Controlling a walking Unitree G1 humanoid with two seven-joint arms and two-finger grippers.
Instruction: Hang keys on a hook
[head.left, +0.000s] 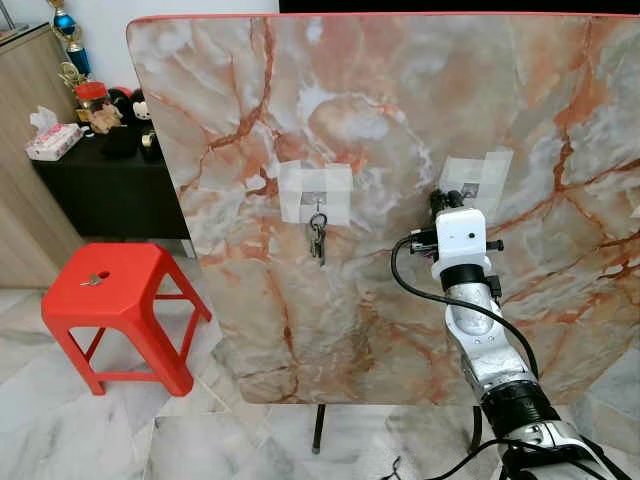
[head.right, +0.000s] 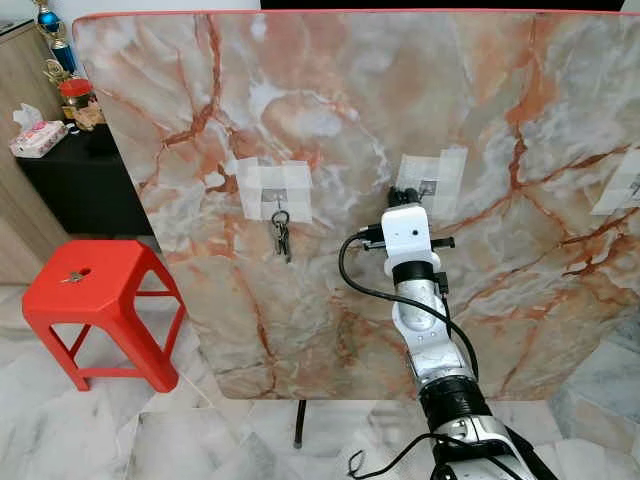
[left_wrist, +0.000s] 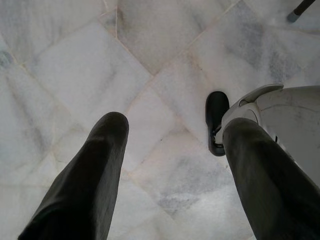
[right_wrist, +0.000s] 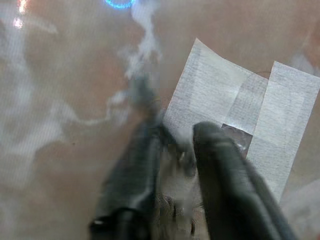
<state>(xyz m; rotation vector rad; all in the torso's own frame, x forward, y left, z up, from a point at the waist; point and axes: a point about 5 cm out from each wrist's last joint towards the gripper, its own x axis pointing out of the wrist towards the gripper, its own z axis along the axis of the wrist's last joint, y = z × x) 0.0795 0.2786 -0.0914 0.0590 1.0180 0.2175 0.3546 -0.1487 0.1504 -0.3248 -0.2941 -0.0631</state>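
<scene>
Hanging idle over the floor (left_wrist: 75, 65), left end effector (left_wrist: 172, 150) with fingers spread. Reaching up against the marble board (head.left: 400, 120), right end effector (right_wrist: 175, 150) nearly pressed together, seemingly pinching keys (right_wrist: 175, 210), blurred, just below the taped hook (right_wrist: 240, 137) for threading on. Dangling already from the hook left of that one, another key bunch (head.left: 318, 238). Lying on the red stool (head.left: 120, 285) left of the board, one more key (head.left: 93, 281).

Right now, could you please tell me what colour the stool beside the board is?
The stool is bright red, clearest in the left eye view.
</scene>
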